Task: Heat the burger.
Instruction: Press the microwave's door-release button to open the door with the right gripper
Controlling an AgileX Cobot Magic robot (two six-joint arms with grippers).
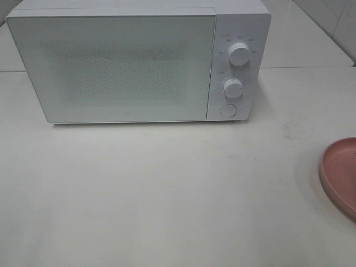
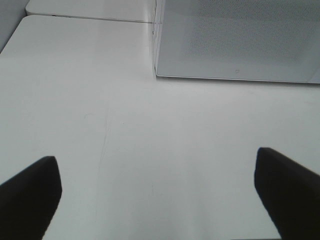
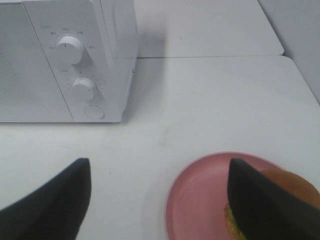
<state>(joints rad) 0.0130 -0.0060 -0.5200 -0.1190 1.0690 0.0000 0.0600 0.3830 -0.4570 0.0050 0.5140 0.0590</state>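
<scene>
White table (image 1: 167, 194) bears microwave (image 1: 111, 67), plate (image 3: 197, 200) (with burger (image 3: 300, 187)).

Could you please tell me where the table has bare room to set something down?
The widest free patch is the table in front of the closed microwave, running right as far as the pink plate. The strip left of the microwave is bare too. Only the right edge is crowded, where the burger sits on the plate.

microwave (image 1: 111, 67) at back of table (image 1: 167, 194), plate (image 1: 339, 172) far right, burger (image 3: 297, 182) on plate
</scene>
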